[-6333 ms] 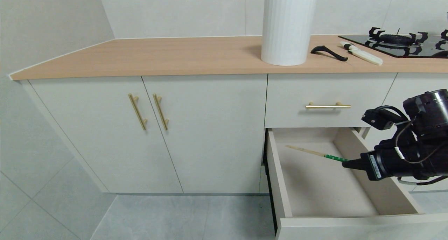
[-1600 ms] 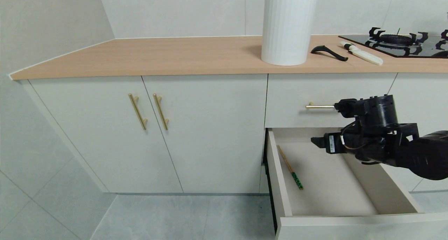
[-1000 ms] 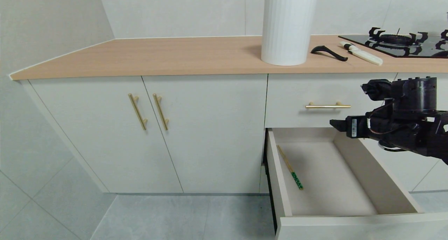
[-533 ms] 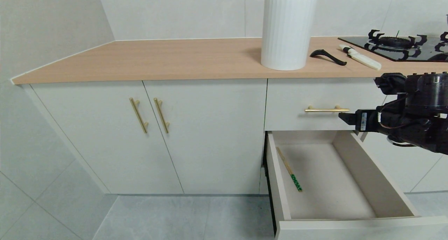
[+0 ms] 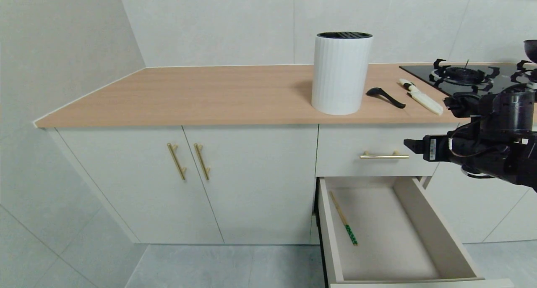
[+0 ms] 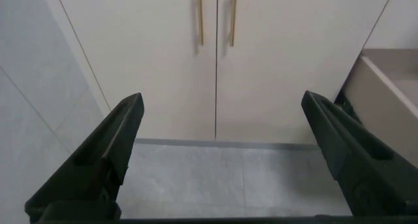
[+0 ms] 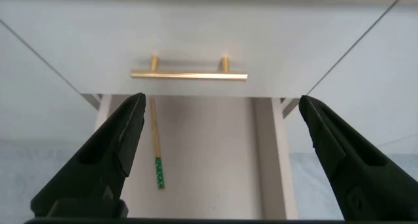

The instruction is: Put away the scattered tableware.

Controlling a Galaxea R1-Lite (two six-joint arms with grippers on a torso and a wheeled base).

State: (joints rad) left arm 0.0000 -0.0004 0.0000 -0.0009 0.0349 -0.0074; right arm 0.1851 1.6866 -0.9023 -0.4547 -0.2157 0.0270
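A pair of wooden chopsticks with green ends lies along the left side of the open lower drawer, also in the right wrist view as chopsticks. My right gripper hangs above the drawer's right side, level with the shut upper drawer's gold handle. In its own wrist view the right gripper stands open and holds nothing. On the counter lie a black-handled utensil and a white knife. My left gripper is open and faces the cabinet doors low down.
A tall white ribbed holder stands on the wooden counter beside the utensils. A black gas stove lies at the far right. Two cabinet doors with gold handles are to the drawer's left.
My right gripper let go of the chopsticks in the drawer, then rose out to the upper drawer's height. The head camera has risen, so the whole picture has shifted down.
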